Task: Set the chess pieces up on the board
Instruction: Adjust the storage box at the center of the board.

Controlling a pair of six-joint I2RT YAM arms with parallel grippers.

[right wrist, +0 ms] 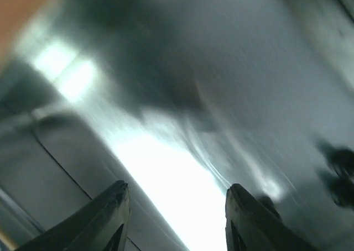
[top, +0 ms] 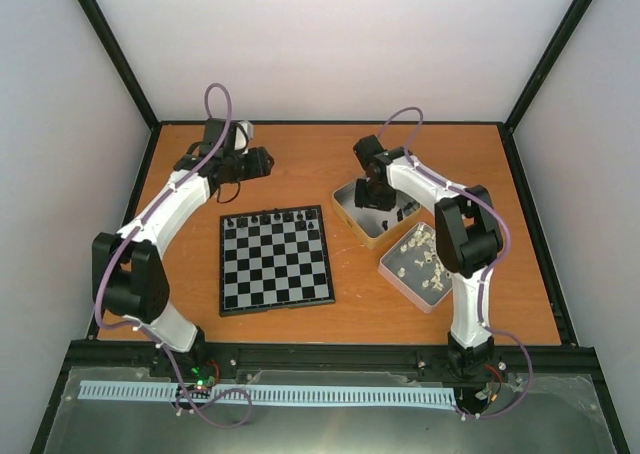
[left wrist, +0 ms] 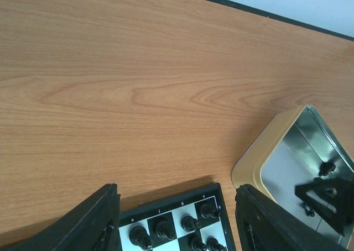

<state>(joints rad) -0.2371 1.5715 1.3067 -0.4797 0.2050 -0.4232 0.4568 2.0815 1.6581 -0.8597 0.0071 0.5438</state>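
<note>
because both arms must reach it, the board (top: pixel 275 264) lies flat between them, the tin (left wrist: pixel 250 165) to its right. black pieces (left wrist: pixel 165 228) stand only along its far side; the right gripper (right wrist: pixel 177 186) is low in the tin, fingers apart and empty, likely to fetch one, and the left gripper (left wrist: pixel 177 189) hovers released beyond that side.

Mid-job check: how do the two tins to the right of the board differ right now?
The far tin holds only a few black pieces, so most of its shiny floor is bare. The near tin is scattered with many cream pieces. The right claw is down inside the far tin, open, while nothing reaches into the near tin. Both are shallow, rectangular and open-topped.
</note>
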